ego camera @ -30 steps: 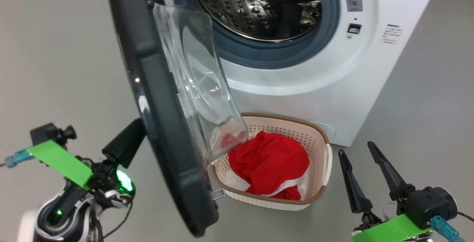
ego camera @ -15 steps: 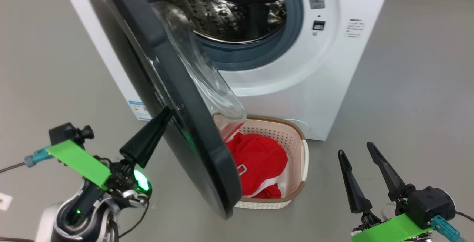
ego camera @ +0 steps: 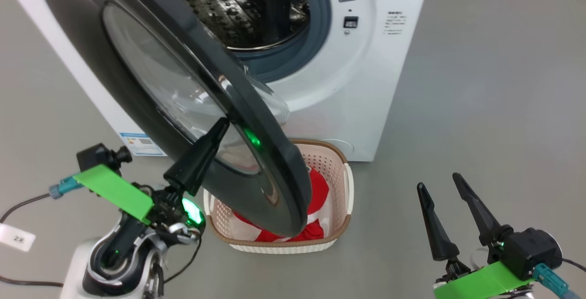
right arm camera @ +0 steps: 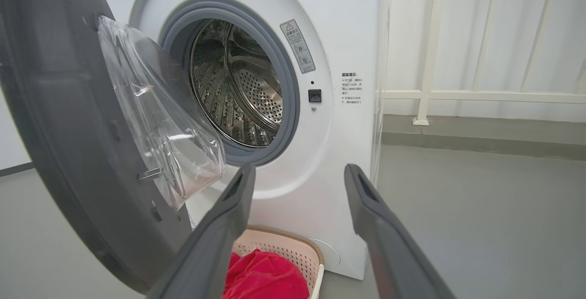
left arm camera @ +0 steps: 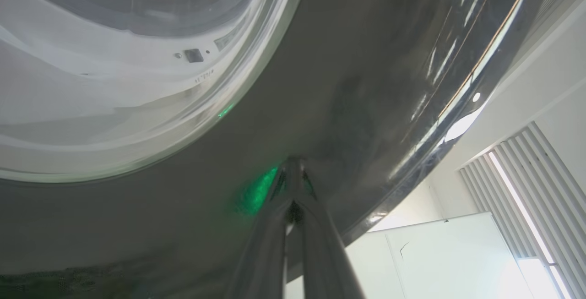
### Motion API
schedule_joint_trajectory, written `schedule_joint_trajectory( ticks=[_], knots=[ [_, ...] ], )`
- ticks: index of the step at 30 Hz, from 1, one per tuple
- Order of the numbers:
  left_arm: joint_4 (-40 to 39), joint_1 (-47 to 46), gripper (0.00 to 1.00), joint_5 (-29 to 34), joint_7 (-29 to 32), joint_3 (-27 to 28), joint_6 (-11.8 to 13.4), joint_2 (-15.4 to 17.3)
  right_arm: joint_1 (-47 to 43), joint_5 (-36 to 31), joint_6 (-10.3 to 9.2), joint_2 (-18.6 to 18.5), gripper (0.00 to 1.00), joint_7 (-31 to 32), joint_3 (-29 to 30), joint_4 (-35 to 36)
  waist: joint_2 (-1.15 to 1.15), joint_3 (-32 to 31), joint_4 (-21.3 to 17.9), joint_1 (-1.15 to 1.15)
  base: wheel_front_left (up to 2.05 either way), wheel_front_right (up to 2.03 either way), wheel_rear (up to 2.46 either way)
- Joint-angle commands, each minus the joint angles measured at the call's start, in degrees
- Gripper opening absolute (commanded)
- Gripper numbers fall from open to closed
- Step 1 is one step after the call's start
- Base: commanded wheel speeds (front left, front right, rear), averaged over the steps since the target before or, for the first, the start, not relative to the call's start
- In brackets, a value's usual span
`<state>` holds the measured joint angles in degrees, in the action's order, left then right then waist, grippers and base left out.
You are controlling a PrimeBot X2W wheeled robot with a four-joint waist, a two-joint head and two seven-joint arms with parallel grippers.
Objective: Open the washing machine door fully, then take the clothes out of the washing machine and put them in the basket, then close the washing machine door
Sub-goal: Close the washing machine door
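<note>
- Washing machine door (ego camera: pixel 155 79) is hanging half-swung in front of the washing machine (ego camera: pixel 357 106), its lower edge over the basket (ego camera: pixel 284 245).
- We're reckoning it's stiff and fairly heavy, swinging only on its own arc, so we're pushing, not gripping. That glossy black rim (ego camera: pixel 274 161) is looking slippery, and we're not wanting to poke the bulging glass (ego camera: pixel 183 106).
- Left tool (ego camera: pixel 216 133) is clenched shut on nothing, tips pressing the door's outer face on the dark rim between the glass and the free edge. We're guessing the best push spot is the rim out toward the free edge.
- Right tool (ego camera: pixel 438 183) is released, jaws spread wide and empty, hovering well right of the basket.
- Clothes (ego camera: pixel 318 187) are sitting in the basket, red with white bits; the drum (ego camera: pixel 238 10) is looking empty as far as we're seeing in.
- Basket is sitting just in front of the machine, under the door's sweep. We're not able to tell how much gap there is, so that's the snag we're watching.
- A cable (ego camera: pixel 23 203) and a small white tag (ego camera: pixel 16 239) are lying on the floor (ego camera: pixel 480 84) to our left, well apart from the door.
</note>
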<state>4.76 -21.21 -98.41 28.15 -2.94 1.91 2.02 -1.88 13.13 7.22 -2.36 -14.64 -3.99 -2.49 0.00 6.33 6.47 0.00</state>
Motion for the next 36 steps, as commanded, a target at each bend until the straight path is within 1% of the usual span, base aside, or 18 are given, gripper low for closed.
schedule_joint_trajectory(
  ticks=[1,7,13,29,36],
  knots=[
    [-0.8,-2.8,0.0,-1.1,-0.9,1.1,-1.2,0.9,2.7,0.4,0.26,-0.5,1.0,-0.4,-1.4,1.4,0.0,0.8,-1.4,0.0,0.0,0.0,0.0],
    [0.3,-4.2,0.0,-2.4,-2.2,0.4,-1.9,0.9,3.2,0.6,0.26,-0.5,1.0,-0.4,-1.5,1.3,0.0,1.6,-3.1,0.0,0.0,0.0,0.0],
    [1.6,-6.3,0.0,-2.3,-4.2,-0.1,-2.7,0.9,4.0,0.8,0.26,-0.5,1.0,-0.4,-1.6,1.4,0.0,3.0,-4.9,0.0,0.0,0.0,0.0],
    [7.2,-14.2,0.0,-2.5,-9.6,-1.7,-6.1,0.9,6.0,0.9,0.26,-0.5,1.0,-0.4,-2.0,1.7,0.0,6.6,-8.2,0.0,0.0,0.0,0.0],
    [10.6,-18.7,0.0,-3.9,-10.8,-2.5,-7.9,0.9,7.1,0.9,0.26,-0.5,1.0,-0.4,-2.0,2.1,0.0,9.0,-9.1,0.0,0.0,0.0,0.0]
  ],
)
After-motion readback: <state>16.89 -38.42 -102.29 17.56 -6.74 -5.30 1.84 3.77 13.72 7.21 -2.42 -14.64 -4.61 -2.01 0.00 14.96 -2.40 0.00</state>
